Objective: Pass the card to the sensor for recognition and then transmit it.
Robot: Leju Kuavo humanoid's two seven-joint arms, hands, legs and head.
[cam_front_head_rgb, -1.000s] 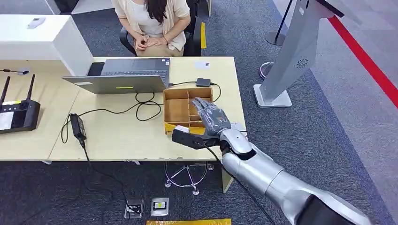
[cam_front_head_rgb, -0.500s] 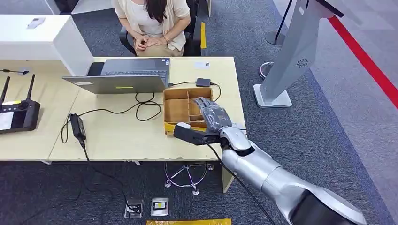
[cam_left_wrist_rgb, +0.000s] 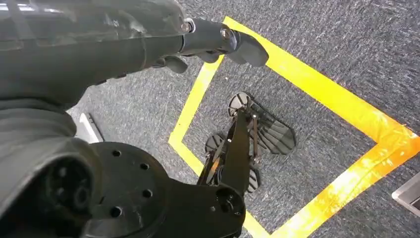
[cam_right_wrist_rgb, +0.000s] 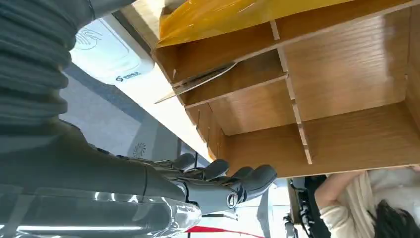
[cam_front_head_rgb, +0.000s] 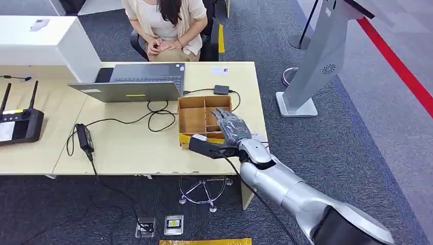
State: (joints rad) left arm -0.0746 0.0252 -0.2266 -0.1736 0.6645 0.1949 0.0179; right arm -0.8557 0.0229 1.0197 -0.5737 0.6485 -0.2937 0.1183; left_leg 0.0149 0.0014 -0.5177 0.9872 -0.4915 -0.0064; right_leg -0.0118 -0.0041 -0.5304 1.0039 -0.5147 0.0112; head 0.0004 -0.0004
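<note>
The right hand has barely shifted, fingers spread over the tray, the card beneath them.

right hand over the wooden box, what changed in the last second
The right hand sank slightly, over the compartmented wooden box, fingers extended and holding nothing. The box, grey laptop and seated person stayed as they were.

Silver right arm, grey right hand with dark fingers, black cable along forearm.
</note>
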